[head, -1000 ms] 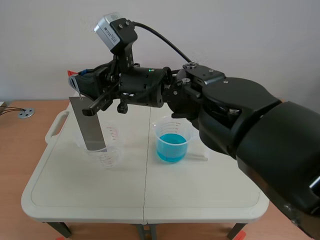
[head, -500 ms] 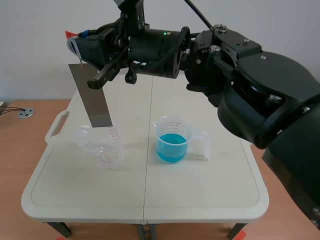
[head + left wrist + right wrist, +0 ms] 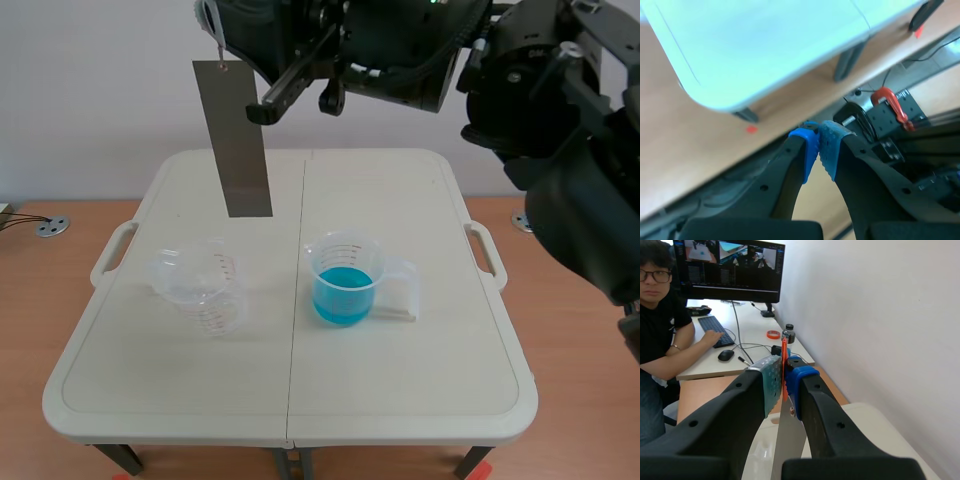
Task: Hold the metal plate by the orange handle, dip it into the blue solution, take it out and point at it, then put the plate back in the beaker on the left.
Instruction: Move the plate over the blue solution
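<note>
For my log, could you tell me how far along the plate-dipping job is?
Done: right gripper grips the metal plate by its orange handle. In hand: plate hangs high, clear of the empty left beaker. Left: dipping in the blue solution, pointing, returning it.

Grey metal plate (image 3: 234, 140) aloft, slightly tilted

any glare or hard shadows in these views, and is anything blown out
Scene view: even light, the metal plate dull grey without glare, only faint shadows under the blue beaker and the empty beaker. Left wrist view: the table is washed out bright. Right wrist view: bright wall, glowing monitor, no glare.
</note>
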You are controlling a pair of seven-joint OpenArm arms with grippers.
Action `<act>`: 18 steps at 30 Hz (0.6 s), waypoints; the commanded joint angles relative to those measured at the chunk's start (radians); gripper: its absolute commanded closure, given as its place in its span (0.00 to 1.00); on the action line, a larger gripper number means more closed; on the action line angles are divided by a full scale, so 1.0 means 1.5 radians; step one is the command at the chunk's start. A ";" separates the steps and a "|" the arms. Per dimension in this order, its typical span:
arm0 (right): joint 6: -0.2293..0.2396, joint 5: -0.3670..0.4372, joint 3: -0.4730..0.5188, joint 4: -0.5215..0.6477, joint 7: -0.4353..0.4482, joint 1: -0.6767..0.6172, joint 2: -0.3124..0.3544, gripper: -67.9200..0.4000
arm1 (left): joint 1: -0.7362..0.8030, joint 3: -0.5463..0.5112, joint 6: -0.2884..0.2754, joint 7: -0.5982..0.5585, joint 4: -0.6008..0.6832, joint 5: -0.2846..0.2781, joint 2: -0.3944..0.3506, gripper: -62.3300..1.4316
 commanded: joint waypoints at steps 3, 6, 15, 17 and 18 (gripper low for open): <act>0.007 0.034 0.036 0.020 0.003 -0.009 0.023 0.97 | -0.033 0.002 -0.002 -0.009 0.009 -0.004 -0.034 0.91; 0.007 0.053 0.060 0.023 0.001 -0.022 0.042 0.97 | -0.065 0.002 -0.002 -0.009 0.009 -0.004 -0.056 0.91; 0.007 0.098 0.113 0.027 -0.004 -0.041 0.103 0.97 | -0.220 0.006 -0.010 -0.008 0.009 -0.010 -0.076 0.91; 0.007 0.108 0.119 0.027 -0.003 -0.043 0.116 0.97 | -0.261 0.015 -0.014 0.000 0.006 -0.009 -0.076 0.91; 0.007 0.109 0.120 0.027 -0.003 -0.044 0.122 0.97 | -0.284 0.023 -0.023 0.007 0.002 -0.009 -0.076 0.91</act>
